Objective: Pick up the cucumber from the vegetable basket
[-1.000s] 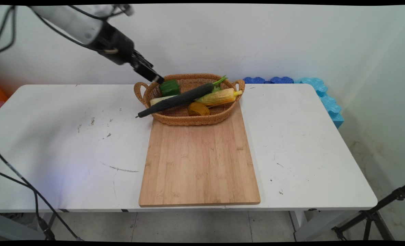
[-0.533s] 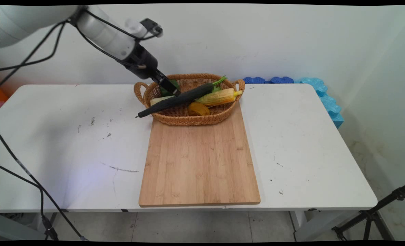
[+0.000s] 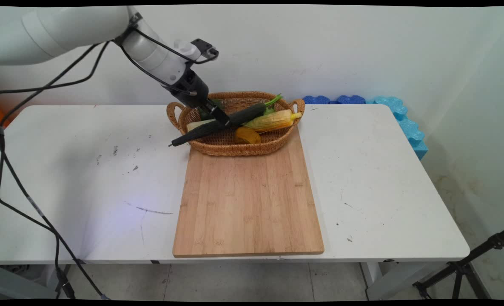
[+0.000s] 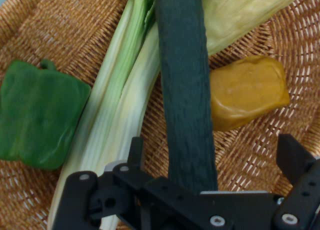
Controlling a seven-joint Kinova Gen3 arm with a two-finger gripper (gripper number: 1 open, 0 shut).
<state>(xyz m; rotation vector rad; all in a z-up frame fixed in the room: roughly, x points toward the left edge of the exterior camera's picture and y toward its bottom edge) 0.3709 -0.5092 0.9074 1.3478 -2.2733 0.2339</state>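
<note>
Two open fingers [image 4: 292,157] of the gripper [image 4: 212,162] straddle the cucumber [image 4: 185,90] (untouched), which overhangs the basket [image 3: 239,148].

Green pepper [image 3: 203,113] mostly behind arm

The main view looks down from above the near edge of the bench [image 3: 362,178] toward the wall behind its far edge, taking in the whole top. The hand view rides on the tool [image 4: 212,157], looking along it from very close into the wicker basket [image 4: 75,30]. Both share that basket [image 3: 239,146], at the bench's far edge, and its dark cucumber [image 3: 217,124] [image 4: 185,90].
</note>
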